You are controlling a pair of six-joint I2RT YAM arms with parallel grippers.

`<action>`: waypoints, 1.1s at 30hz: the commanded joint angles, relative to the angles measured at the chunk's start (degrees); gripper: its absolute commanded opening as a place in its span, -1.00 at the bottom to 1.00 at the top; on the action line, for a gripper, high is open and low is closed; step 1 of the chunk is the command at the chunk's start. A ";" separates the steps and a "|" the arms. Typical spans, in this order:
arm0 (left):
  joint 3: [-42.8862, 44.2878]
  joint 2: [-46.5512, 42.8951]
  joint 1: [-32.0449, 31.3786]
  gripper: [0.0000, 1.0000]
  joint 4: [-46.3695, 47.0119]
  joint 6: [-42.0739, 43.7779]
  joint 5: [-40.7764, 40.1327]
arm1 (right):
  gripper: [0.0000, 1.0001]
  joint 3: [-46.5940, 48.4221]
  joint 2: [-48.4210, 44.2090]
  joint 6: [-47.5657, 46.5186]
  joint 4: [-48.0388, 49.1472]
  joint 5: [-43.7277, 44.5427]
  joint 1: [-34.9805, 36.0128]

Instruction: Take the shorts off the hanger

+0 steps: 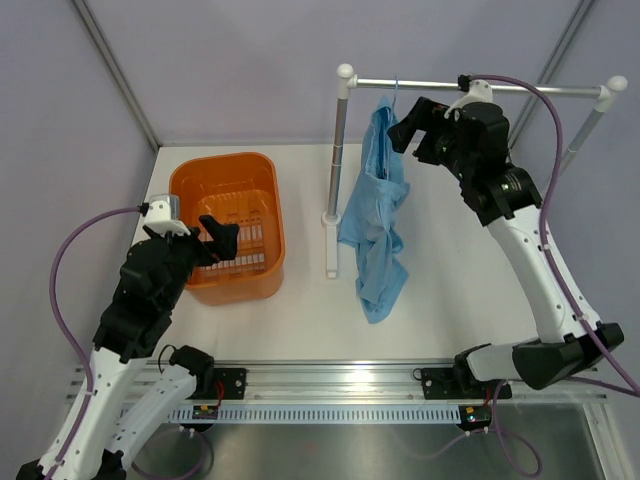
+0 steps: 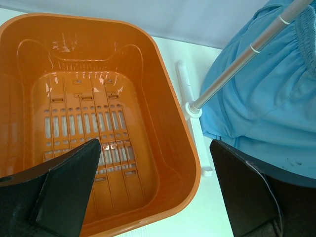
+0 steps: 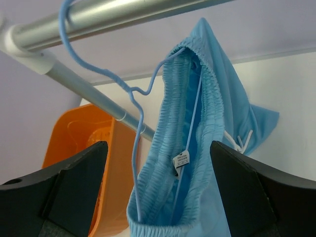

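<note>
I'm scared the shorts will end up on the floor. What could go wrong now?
The hanger only hooks over the rail; if the right fingers, open near the waistband, tug the shorts, the hanger might slide or come off too.
The gathered waistband sits over the wire and could snag.
The limp shorts might slip and fall on the table.

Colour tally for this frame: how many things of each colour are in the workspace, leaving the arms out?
Light blue: 2, the shorts and the hanger
Orange: 1, the basket
Silver: 1, the rail on its posts
Total: 4
</note>
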 commanded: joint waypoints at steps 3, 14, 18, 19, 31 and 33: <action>-0.42 -0.67 0.07 0.98 1.75 0.23 0.68 | 0.85 11.31 5.63 -6.22 -1.70 10.90 4.68; -0.33 -0.67 0.07 0.98 1.48 0.23 0.42 | 0.75 17.13 14.78 -10.45 -1.17 23.91 8.81; -0.33 -0.59 0.07 0.98 1.48 0.23 0.33 | 0.70 17.39 16.27 -11.41 0.06 23.84 8.81; -0.33 -0.59 -0.02 0.98 1.40 0.23 0.24 | 0.68 17.75 16.88 -11.59 0.06 23.75 8.81; -0.33 -0.23 0.07 0.98 1.31 0.14 -0.20 | 0.20 17.22 19.18 -13.08 4.54 27.35 8.90; -0.42 -0.15 0.07 0.98 1.22 0.23 -0.20 | 0.06 16.35 18.91 -13.09 5.50 27.79 8.90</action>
